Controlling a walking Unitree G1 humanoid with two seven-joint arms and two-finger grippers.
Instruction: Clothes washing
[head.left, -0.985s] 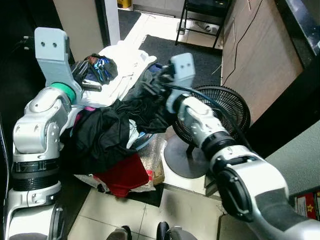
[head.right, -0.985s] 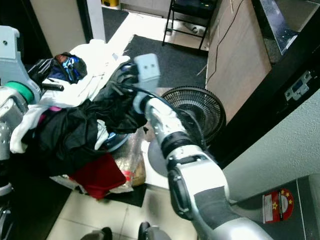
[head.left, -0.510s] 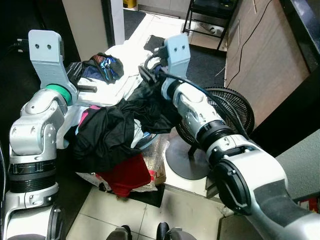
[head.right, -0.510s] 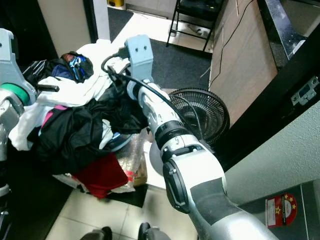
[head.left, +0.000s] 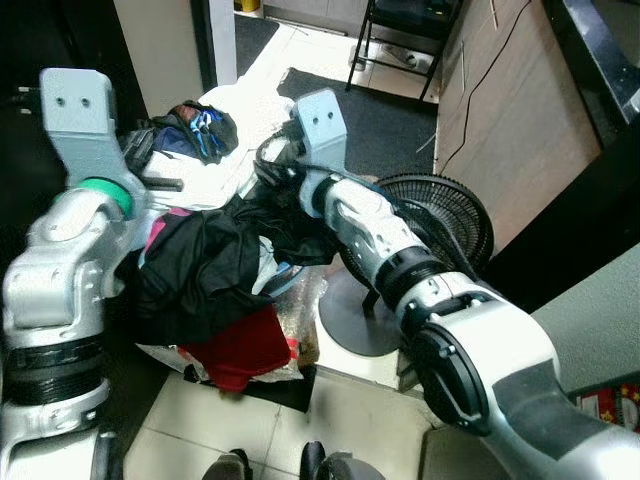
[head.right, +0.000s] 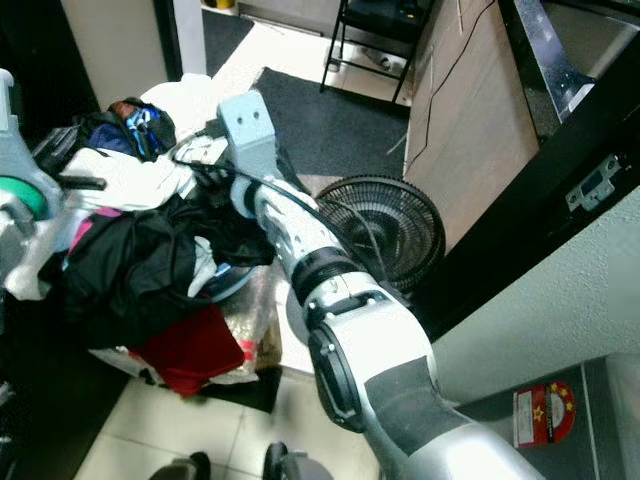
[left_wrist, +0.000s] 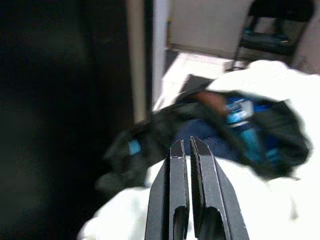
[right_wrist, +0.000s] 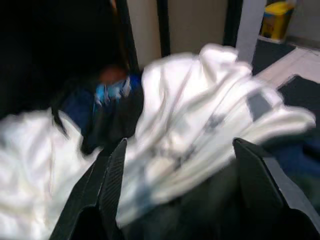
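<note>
A heap of laundry lies on the floor: a white garment (head.left: 232, 135) at the back, black clothes (head.left: 200, 275) in the middle, a red piece (head.left: 240, 345) at the front. A blue and black garment (head.left: 195, 125) rests on the white one. My right gripper (right_wrist: 180, 145) is open, its fingers (right_wrist: 112, 180) wide apart just above the white garment (right_wrist: 200, 120) and nothing between them. My left gripper (left_wrist: 184, 145) is shut and empty, held by the left side of the heap and pointing at the blue and black garment (left_wrist: 235, 120).
A black floor fan (head.left: 440, 220) stands right of the heap, under my right arm. A wooden cabinet (head.left: 510, 110) runs along the right. A dark mat (head.left: 390, 110) and a black chair frame (head.left: 400, 30) lie beyond. Crinkled plastic (head.left: 300, 310) sits under the clothes.
My right arm has swung left and farther out over the heap, from the black clothes to the white garment. The left arm has stayed roughly where it was.
</note>
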